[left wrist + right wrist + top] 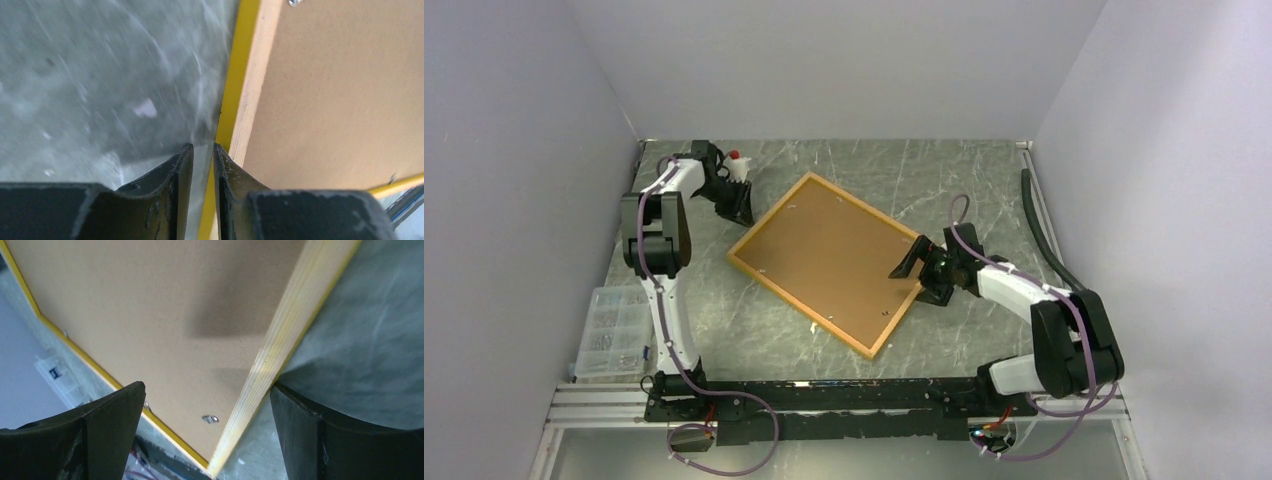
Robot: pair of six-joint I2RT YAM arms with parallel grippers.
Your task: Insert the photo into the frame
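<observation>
Frame (796,302) lies face-down mid-counter (944,170), skewed, w/ brown backing board (824,255) up. Your L pincer (739,210) sits at the far-left rail, nearly closed, w/ a slim gap over the yellow edge; can't tell if it grips. Your R pincer (921,280) gapes wide, straddling the right-hand rail, holding nothing.

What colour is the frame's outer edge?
Bright yellow; the frame shows it best in the left wrist view.

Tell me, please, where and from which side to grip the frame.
Probably its right-hand rail, from above and outside: the frame lies flat, back up, backing board filling the middle, so only the thin rim offers purchase. The open right gripper straddles that rail.
</observation>
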